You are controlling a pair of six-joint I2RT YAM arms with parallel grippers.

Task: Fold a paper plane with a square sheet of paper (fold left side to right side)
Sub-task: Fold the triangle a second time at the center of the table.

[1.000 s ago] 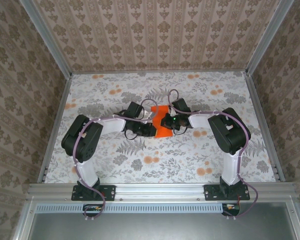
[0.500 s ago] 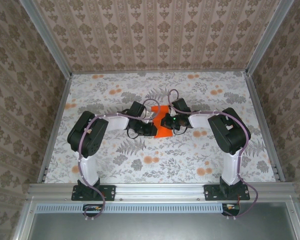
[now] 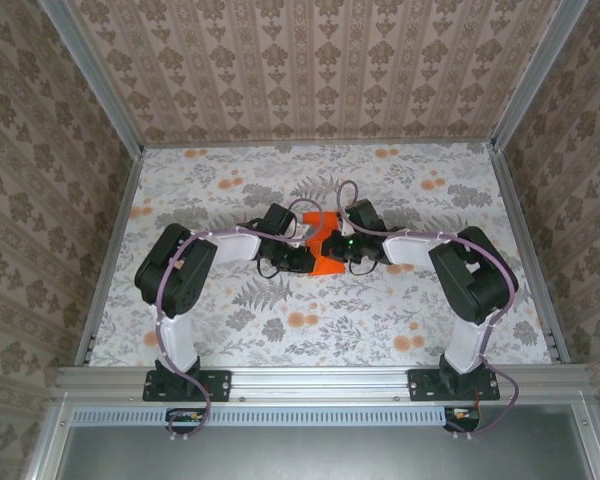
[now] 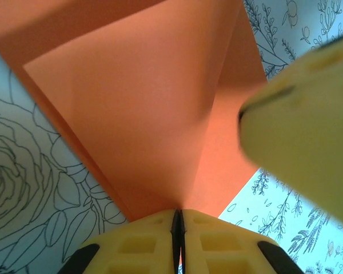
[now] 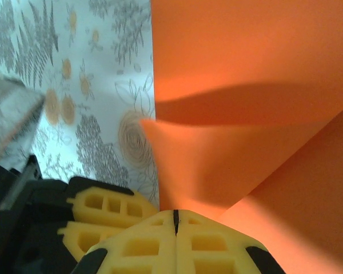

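The square sheet of paper (image 3: 326, 265) is bright orange and partly folded, lying mid-table between both grippers. My left gripper (image 3: 307, 258) comes at it from the left, my right gripper (image 3: 331, 245) from the right. In the left wrist view the left gripper (image 4: 179, 220) is slightly open at the paper (image 4: 148, 103), whose creased flaps run into the jaws. A blurred right finger (image 4: 303, 131) looms close by. In the right wrist view the right gripper (image 5: 175, 218) is shut on a raised flap of the paper (image 5: 246, 57), with the left fingers (image 5: 103, 208) just beside it.
The table (image 3: 230, 190) has a floral cloth with pale orange flower blotches (image 3: 302, 319). Patterned walls stand at the back and both sides, with metal rails (image 3: 110, 250) along the edges. Both arm bases sit at the near rail (image 3: 320, 378).
The left arm's elbow has swung right and the right arm's elbow has swung out to the right. Less of the orange paper shows between the grippers. The right gripper stays shut, the left slightly open.
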